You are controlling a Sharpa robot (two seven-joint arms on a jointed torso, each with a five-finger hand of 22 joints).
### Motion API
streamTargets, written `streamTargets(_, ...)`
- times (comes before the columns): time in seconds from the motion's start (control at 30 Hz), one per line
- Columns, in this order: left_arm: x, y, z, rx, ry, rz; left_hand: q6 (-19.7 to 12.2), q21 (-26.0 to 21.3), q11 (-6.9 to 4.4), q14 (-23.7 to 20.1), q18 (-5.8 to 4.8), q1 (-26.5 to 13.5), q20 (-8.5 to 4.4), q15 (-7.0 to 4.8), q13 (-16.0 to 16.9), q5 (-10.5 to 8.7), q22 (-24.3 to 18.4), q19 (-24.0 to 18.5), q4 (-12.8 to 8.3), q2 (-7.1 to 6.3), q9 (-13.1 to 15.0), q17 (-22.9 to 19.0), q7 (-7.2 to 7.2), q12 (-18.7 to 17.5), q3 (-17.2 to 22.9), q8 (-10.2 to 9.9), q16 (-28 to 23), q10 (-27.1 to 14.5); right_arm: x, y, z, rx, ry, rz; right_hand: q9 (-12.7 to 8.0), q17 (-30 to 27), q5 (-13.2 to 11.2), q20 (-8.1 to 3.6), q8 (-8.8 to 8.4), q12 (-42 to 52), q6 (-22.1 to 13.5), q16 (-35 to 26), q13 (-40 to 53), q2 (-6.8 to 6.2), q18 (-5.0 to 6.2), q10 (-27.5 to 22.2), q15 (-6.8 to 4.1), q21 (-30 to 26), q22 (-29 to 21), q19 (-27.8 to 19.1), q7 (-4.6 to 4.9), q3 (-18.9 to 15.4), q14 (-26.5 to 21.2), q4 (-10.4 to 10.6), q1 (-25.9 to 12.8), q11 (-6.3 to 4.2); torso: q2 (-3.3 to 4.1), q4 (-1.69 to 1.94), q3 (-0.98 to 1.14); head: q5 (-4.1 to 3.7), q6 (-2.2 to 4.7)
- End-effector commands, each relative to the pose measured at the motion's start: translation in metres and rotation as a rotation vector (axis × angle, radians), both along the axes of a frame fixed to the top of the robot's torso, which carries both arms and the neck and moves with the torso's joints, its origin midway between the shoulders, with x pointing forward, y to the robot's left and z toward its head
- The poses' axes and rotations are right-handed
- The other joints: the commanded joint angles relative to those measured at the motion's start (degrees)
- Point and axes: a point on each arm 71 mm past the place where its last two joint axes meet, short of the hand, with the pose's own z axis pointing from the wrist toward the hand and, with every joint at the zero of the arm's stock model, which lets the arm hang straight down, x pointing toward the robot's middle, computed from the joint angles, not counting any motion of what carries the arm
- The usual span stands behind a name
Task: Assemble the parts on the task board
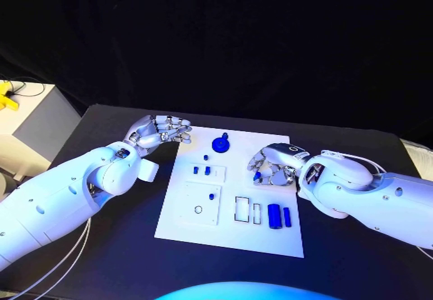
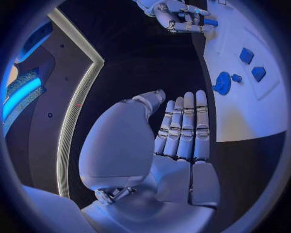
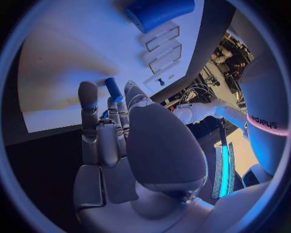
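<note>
In the head view the white task board (image 1: 236, 187) lies in the middle of the black table (image 1: 108, 250). The left hand (image 1: 161, 132) hovers just off the board's far left corner, at about ten o'clock from the board's centre, fingers curled loosely with nothing visible in them. The right hand (image 1: 273, 165) sits over the board's right half, at about two o'clock from centre, its fingers curled down around a small blue peg (image 1: 259, 177); most of that peg is hidden under the fingers. A round blue knob (image 1: 221, 144) stands near the far edge, between the two hands. Two small blue blocks (image 1: 201, 169) sit left of centre, a tiny blue pin (image 1: 212, 196) on a raised square plate, and two blue cylinders (image 1: 278, 216) lie side by side at five o'clock beside empty rectangular slots (image 1: 248, 211). In the left wrist view the left hand (image 2: 176, 141) has its fingers straight and close together, holding nothing; the knob (image 2: 222, 83) and blocks (image 2: 251, 64) lie beyond its fingertips on the board, clear of it. In the right wrist view the right hand (image 3: 121, 141) pinches the peg (image 3: 113, 90) upright at its fingertips above the board; a large blue cylinder (image 3: 159, 11) is cut off at the rim.
</note>
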Motion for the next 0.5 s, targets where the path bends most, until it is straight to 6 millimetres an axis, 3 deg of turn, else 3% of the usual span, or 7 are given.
streamTargets(0.03, -0.0005, -0.0015, 0.0006, -0.008, -0.005, -0.015, 0.15, -0.29, 0.24, 0.17, -0.8, 0.32, 0.27, 0.34, 0.08, 0.04, -0.09, 0.06, 0.01, 0.2, -0.08, 0.05, 0.39, -0.22, -0.42, -0.22, -0.35, 0.2, -0.0001, -0.0005, -0.0006, -0.045, -0.041, 0.006, -0.07, 0.22, -0.4, -0.01, 0.29, 0.21, 0.6, 0.32, 0.02, 0.11, -1.0, 0.66, -0.48, 0.44, 0.37, 0.45, -0.04, 0.78, 1.89, 0.23, 0.65, -0.06, -0.02, -0.12, -0.06, 0.01, -0.08)
streamTargets(0.5, -0.0006, -0.0015, 0.0002, -0.006, -0.001, -0.017, 0.18, -0.34, 0.24, 0.19, -0.79, 0.25, 0.28, 0.35, 0.08, 0.04, -0.12, 0.07, 0.07, 0.23, -0.11, 0.15, 0.4, -0.27, -0.47, -0.24, -0.45, 0.22, -0.0002, -0.0022, -0.0018, -0.064, -0.055, -0.001, -0.28, 0.13, -0.07, 0.0, 0.34, -0.72, 1.48, 0.33, -0.22, -0.75, -0.97, 0.35, -0.38, 0.14, 0.28, 0.26, 0.08, 2.37, 1.83, 0.8, 0.95, 0.1, -0.03, -0.09, -0.06, -0.04, -0.15)
